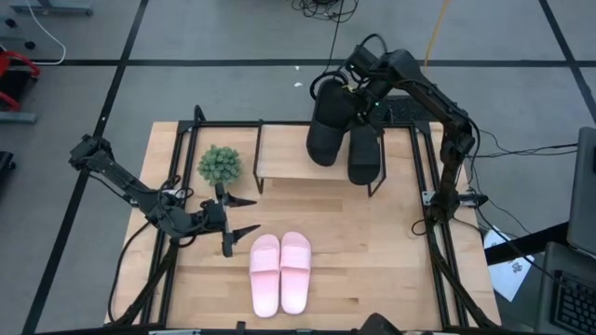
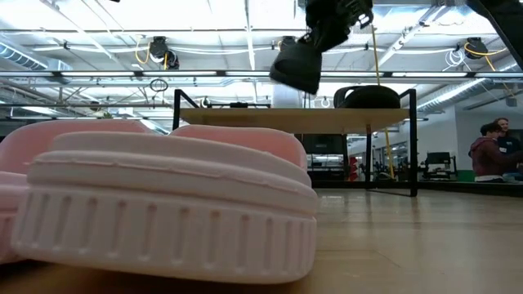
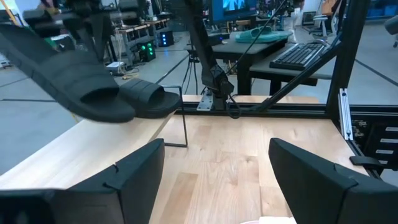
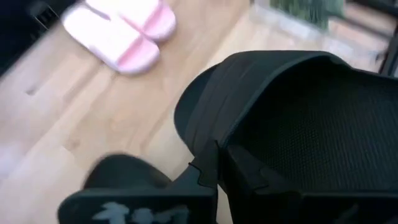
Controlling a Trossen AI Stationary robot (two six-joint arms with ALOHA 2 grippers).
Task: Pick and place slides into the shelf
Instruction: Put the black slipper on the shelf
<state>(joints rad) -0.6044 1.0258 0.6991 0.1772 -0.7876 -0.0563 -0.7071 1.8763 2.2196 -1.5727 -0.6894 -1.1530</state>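
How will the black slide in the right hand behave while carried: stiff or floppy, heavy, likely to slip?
The black slide, held in the right hand above the shelf, keeps its shape with no visible sag, so it is probably fairly stiff. It looks like thick moulded foam, so likely light. Its textured footbed suggests slipping is unlikely.

Bright, even overhead light; soft shadows; right wrist view motion-blurred; near pink slides soft in low view
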